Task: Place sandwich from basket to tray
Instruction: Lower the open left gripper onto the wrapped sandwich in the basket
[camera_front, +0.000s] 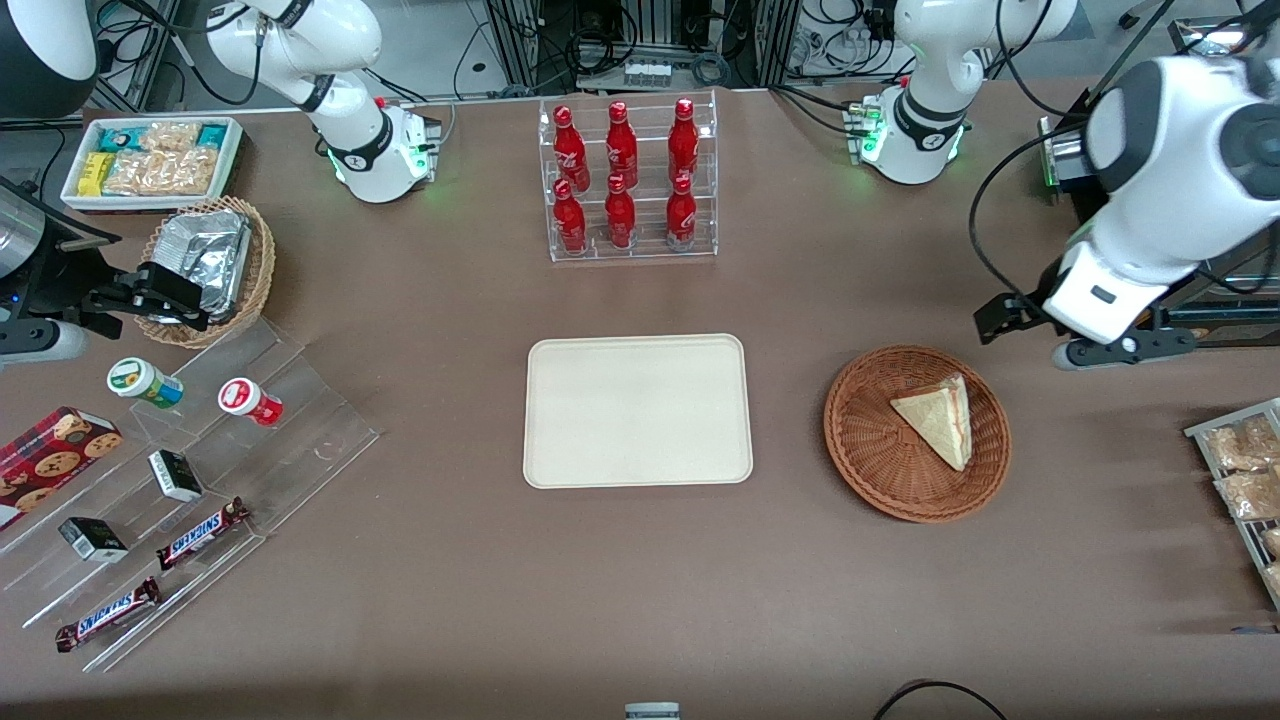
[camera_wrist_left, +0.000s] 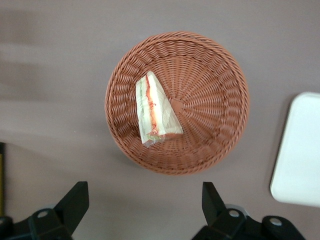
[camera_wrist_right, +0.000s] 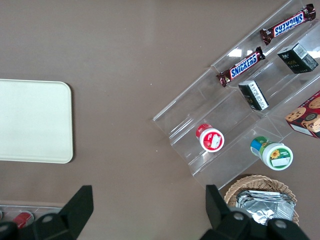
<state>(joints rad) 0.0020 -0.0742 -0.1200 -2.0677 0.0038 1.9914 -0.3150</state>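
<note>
The sandwich, a white-bread wedge with red and green filling along its edge, lies in the round reddish-brown wicker basket. The cream tray lies bare at the middle of the table, beside the basket toward the parked arm's end. My gripper hangs above the table, a little farther from the front camera than the basket and not touching it. Its fingers are spread wide open with only bare tabletop between them.
A clear rack of red bottles stands farther back than the tray. A rack of snack packets sits at the working arm's table edge. Acrylic steps with snacks, a tan basket of foil packets and a white bin lie toward the parked arm's end.
</note>
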